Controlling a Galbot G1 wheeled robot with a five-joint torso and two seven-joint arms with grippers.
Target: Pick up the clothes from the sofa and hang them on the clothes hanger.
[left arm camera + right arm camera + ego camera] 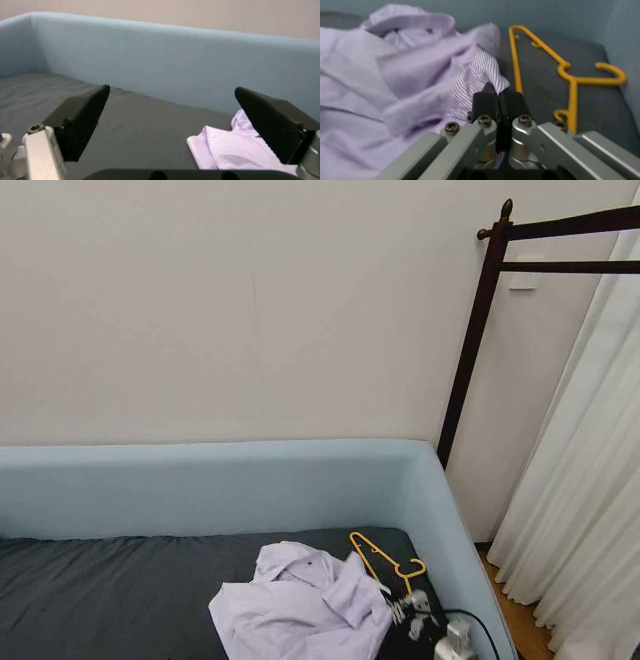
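Shirt: I count one, pale lilac with fine stripes, lying crumpled on the dark seat towards the right end of the sofa.
Hanger: one, yellow, lying flat on the seat just beside the shirt, between it and the sofa's right arm; its hook points at that arm.
Right gripper: low over the seat at the shirt's right edge. Its fingers are pressed together, and I see a sliver of lilac cloth caught between them. In the head view it sits at the bottom, just right of the shirt.
Left gripper: its two black fingers are spread wide with nothing between them. It hangs over the bare seat facing the blue backrest, with an edge of the shirt near one finger.
Rack: one, dark wood, standing behind the sofa's right end. I count two horizontal bars, one upright post and one knob on top.
Curtain: one, white, hanging to the right of the rack.
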